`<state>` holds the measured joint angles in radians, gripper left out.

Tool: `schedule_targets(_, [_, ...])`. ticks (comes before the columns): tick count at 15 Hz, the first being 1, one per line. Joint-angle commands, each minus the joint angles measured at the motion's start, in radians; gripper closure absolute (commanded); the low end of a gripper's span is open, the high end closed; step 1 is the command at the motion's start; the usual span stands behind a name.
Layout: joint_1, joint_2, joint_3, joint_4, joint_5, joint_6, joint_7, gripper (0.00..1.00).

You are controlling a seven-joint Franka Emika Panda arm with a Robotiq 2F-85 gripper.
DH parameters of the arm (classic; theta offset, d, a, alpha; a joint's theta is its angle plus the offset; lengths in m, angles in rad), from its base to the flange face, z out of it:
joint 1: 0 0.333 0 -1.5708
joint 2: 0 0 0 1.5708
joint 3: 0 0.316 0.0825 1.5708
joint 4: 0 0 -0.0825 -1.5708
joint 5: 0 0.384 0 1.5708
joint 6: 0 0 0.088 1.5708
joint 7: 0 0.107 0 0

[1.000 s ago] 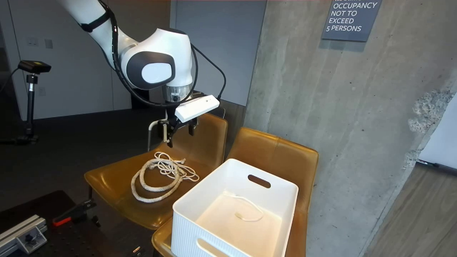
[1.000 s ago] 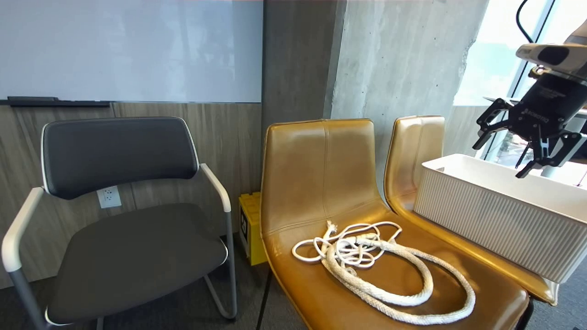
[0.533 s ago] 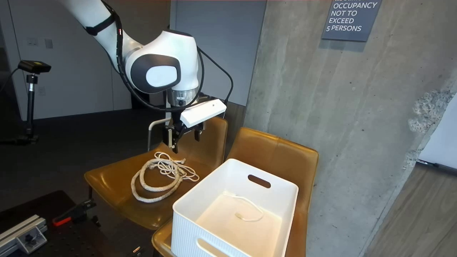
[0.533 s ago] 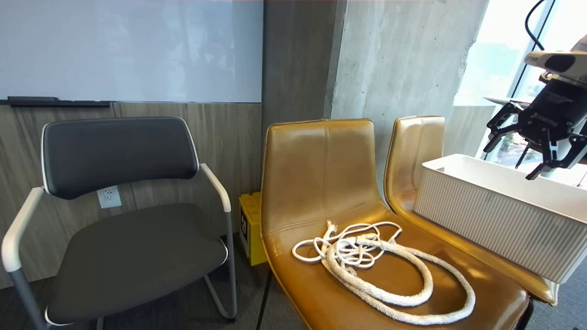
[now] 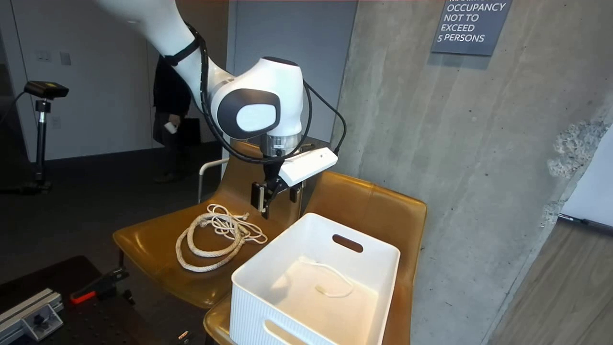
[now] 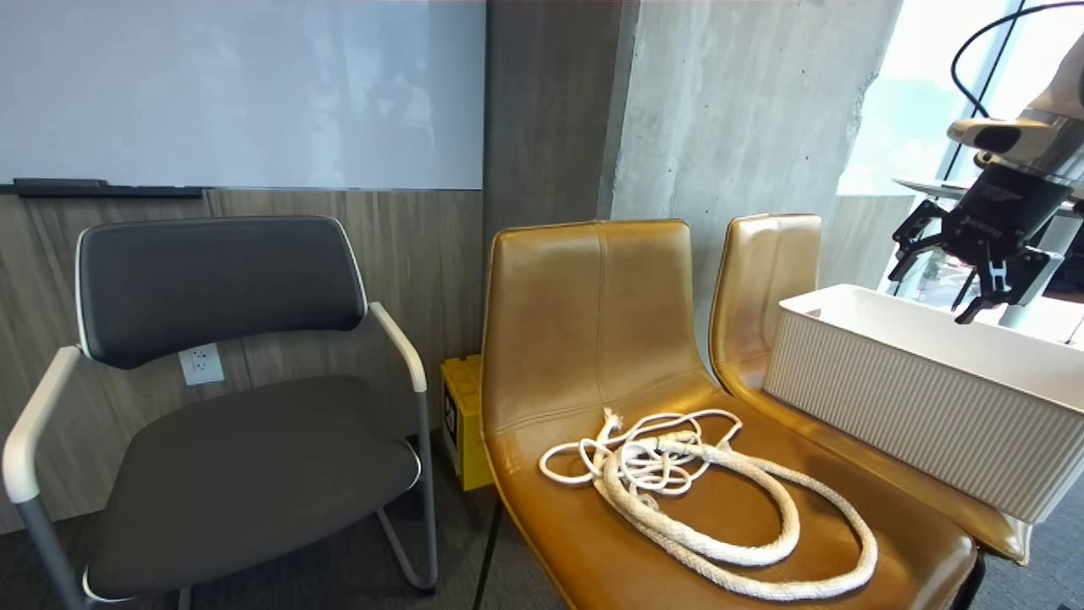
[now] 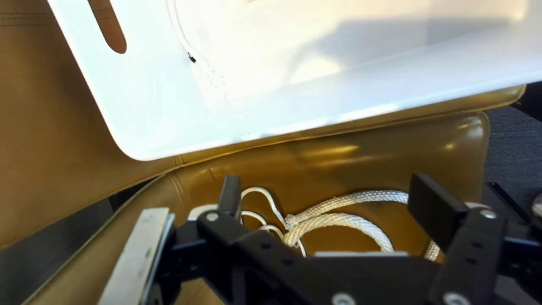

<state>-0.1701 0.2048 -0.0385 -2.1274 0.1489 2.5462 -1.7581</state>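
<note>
We see a cord (image 5: 344, 278) inside the white bin (image 5: 249, 306), while the rope (image 6: 737, 555) lies ungrasped on the chair (image 6: 915, 542). Our gripper (image 7: 326, 192) stands wide, holding nothing.

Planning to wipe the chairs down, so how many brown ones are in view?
2: one brown chair bears the coiled rope; a second brown chair, beside it, bears the white bin. More could be out of frame.

In the wrist view, fingers (image 7: 438, 212) partly hid the rope (image 7: 336, 220) and the top edge cropped the bin (image 7: 135, 106); in an exterior view, the arm (image 5: 287, 96) hid the head of a person (image 5: 170, 103).
</note>
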Motion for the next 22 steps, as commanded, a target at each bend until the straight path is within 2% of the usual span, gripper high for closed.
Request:
schedule_targets(1, [-0.033, 0.151, 0.003, 0.185, -0.016, -0.079, -0.05, 0.0])
schedule_targets(8, [-0.064, 0.378, -0.001, 0.435, -0.129, -0.157, -0.045, 0.0])
schedule_targets(14, [-0.078, 0.499, -0.011, 0.585, -0.22, -0.24, -0.055, 0.0])
schedule_targets(18, [-0.096, 0.572, -0.017, 0.641, -0.257, -0.261, -0.069, 0.0])
schedule_targets(22, [-0.124, 0.634, -0.01, 0.643, -0.272, -0.218, -0.106, 0.0])
